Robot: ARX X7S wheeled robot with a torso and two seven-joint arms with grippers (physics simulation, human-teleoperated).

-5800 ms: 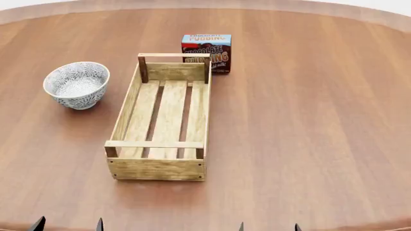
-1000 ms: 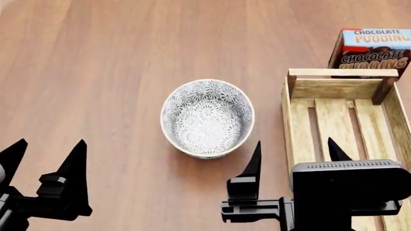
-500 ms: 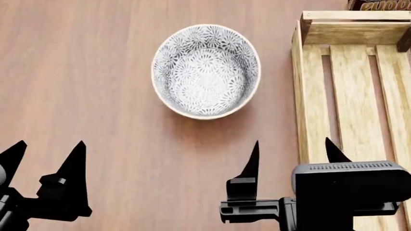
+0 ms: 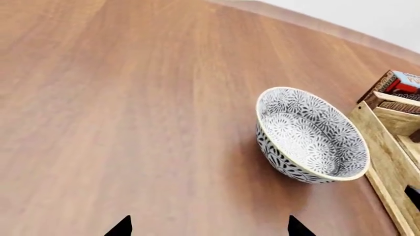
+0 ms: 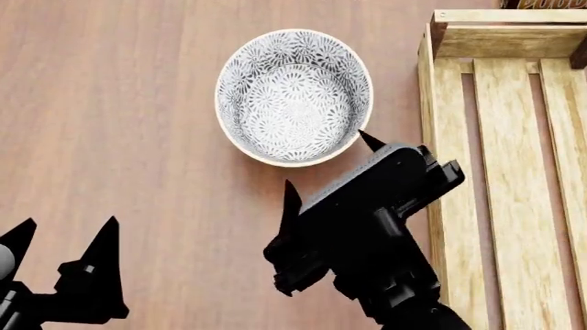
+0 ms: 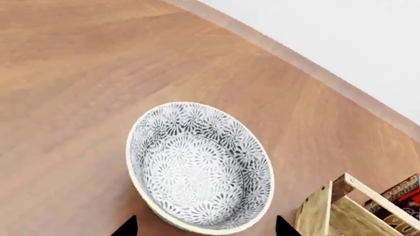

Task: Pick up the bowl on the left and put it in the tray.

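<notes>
Head view: bowl [image 5: 293, 96] sat upright on the desk [image 5: 119, 137], just left of the tray [image 5: 500, 172], apart from it.
Bowl: white with grey-black floral pattern inside and out; nothing inside it.
Tray: light-wood crate, slatted bottom bare where visible, raised end bar at far end.
Right pincer [image 5: 330, 165]: released, fingers spread; one fingertip [image 5: 370, 141] at the bowl's near rim on the tray side, the other [image 5: 291, 199] nearer the robot over bare desk. Contact with bowl could not be told.
Left pincer [image 5: 62, 258]: released, fingers apart, low at the near left, well apart from the bowl, holding nothing.
Left wrist view: bowl [image 4: 308, 135] beside tray wall [image 4: 387, 162]; pudding box [image 4: 397, 84] behind the tray's far end.
Right wrist view: bowl [image 6: 200, 167] directly ahead between the finger tips; tray corner [image 6: 328, 209] and box [image 6: 404, 201] beyond.
</notes>
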